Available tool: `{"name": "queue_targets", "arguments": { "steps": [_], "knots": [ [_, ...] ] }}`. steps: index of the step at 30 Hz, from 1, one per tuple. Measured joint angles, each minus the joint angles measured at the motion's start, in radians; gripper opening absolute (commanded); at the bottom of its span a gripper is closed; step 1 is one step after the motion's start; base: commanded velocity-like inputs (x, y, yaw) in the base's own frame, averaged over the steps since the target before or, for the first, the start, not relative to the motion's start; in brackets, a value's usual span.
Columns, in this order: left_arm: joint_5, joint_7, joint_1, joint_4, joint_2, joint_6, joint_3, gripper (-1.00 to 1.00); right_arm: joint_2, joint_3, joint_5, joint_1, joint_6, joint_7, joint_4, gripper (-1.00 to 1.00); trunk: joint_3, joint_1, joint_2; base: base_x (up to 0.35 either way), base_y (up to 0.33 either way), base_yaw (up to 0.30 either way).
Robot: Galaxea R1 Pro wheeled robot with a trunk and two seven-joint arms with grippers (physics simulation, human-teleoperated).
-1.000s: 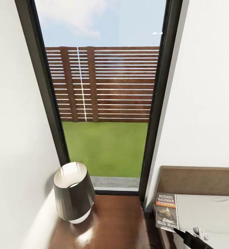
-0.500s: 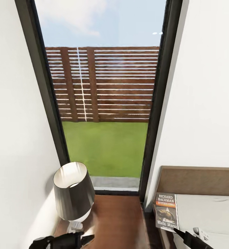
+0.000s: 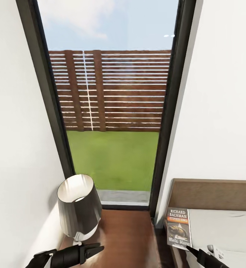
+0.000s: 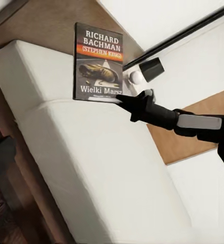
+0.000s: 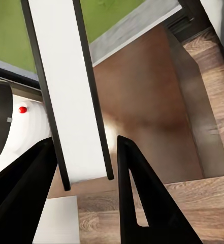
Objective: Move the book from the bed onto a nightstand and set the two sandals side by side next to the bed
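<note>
Book (image 3: pixel 178 227) lies cover up on the bed (image 3: pixel 227 230), at the mattress's far left corner, right against the headboard (image 3: pixel 212 195). The cover reads "RICHARD BACHMAN" and "Wielki Marsz".

Right claw (image 3: pixel 191 248) is at the book's near edge. In the left wrist view its tip (image 4: pixel 119 97) meets the bottom edge of the cover (image 4: pixel 98 63). In the right wrist view the book shows edge-on (image 5: pixel 66 76), with white pages between dark covers. One finger (image 5: pixel 137 203) sits on each side, but the claw is not yet clenched on the book.

Nightstand (image 3: pixel 126 238) is just left of the bed, a narrow gap between them, its glossy brown top below the window (image 3: pixel 111 111). Lamp (image 3: pixel 78 210) stands on its left side, near the wall.

Left claw (image 3: pixel 98 249) hovers over the near left part of the nightstand, in front of the lamp, pointing right. It's seen side-on, so I can't tell whether it's released or clenched.

Outside the window are grass (image 3: pixel 115 160) and a slatted wooden fence (image 3: pixel 111 89).
</note>
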Motion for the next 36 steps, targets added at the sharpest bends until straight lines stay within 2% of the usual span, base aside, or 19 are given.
{"name": "queue_targets", "arguments": {
  "steps": [6, 24, 28, 30, 31, 32, 33, 34, 36],
  "knots": [
    [0.006, -0.018, 0.001, 0.002, -0.001, -0.003, 0.0, 1.0, 0.001, 0.001, 0.002, 0.0, 0.0, 0.001, 0.0, -1.0, 0.0, 0.0, 0.0, 0.0, 0.0, 0.0],
    [0.007, -0.017, 0.003, 0.002, -0.001, -0.004, 0.0, 1.0, 0.001, 0.001, 0.002, 0.0, 0.0, 0.005, 0.0, -1.0, 0.0, 0.0, 0.0, 0.0, 0.0, 0.0],
    [0.006, -0.017, 0.003, 0.002, -0.001, -0.005, 0.0, 1.0, 0.003, 0.007, 0.027, 0.0, 0.013, 0.012, -0.008, -1.0, 0.0, 0.0, 0.0, 0.0, 0.0, 0.0],
    [0.006, -0.017, 0.003, 0.002, -0.001, -0.005, 0.0, 1.0, 0.013, 0.014, 0.038, 0.0, 0.022, 0.012, -0.011, -1.0, 0.0, 0.0, 0.0, 0.0, 0.0, 0.0],
    [0.007, -0.017, 0.003, 0.002, -0.001, -0.005, 0.0, 1.0, 0.029, 0.014, 0.042, 0.0, 0.037, 0.013, -0.012, -1.0, 0.0, 0.0, 0.0, 0.0, 0.0, 0.0],
    [0.007, -0.017, 0.003, 0.002, -0.002, -0.004, 0.0, 1.0, 0.068, -0.001, 0.047, 0.0, 0.109, 0.01, -0.016, -1.0, 0.0, 0.0, 0.0, 0.0, 0.0, 0.0],
    [0.007, -0.017, 0.003, 0.002, -0.003, -0.004, 0.0, 1.0, 0.114, 0.04, 0.055, 0.0, 0.131, 0.01, -0.017, -1.0, 0.0, 0.0, 0.0, 0.0, 0.0, 0.0],
    [0.007, -0.017, 0.003, 0.002, -0.003, -0.004, 0.0, 1.0, 0.133, 0.053, 0.06, 0.0, 0.161, 0.009, -0.018, -1.0, 0.0, 0.0, 0.0, 0.0, 0.0, 0.0],
    [0.007, -0.018, 0.003, 0.002, -0.002, -0.004, 0.0, 1.0, 0.17, 0.011, 0.047, -0.001, 0.194, 0.009, -0.023, -1.0, 0.0, 0.0, 0.0, 0.0, 0.0, 0.0]
  ]
}}
